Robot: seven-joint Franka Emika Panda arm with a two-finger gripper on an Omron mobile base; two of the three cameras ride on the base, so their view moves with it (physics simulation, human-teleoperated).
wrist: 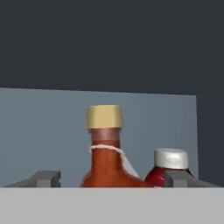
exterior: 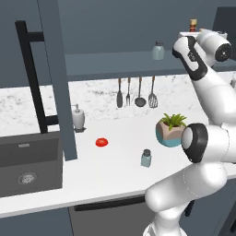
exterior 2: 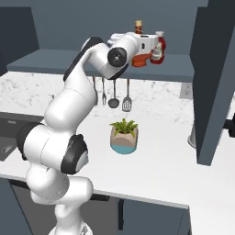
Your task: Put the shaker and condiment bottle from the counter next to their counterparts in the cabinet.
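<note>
We have the hand [wrist: 112, 178] up at the cabinet shelf [exterior 2: 55, 62], fingers [wrist: 43, 178] spread wide on either side of the condiment bottle [wrist: 105, 151], gripping nothing. The bottle stands upright on the shelf just beside the ketchup bottle [wrist: 170, 168]. Down on the surface [exterior: 120, 170] the shaker [exterior: 146, 158] stands near the potted plant [exterior: 170, 130], while its twin shaker [exterior: 158, 50] stands on the shelf.

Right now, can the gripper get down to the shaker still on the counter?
Probably yes. The gripper stands open at the cabinet shelf, and the shaker stands alone on the counter, with the potted plant off to one side.
</note>
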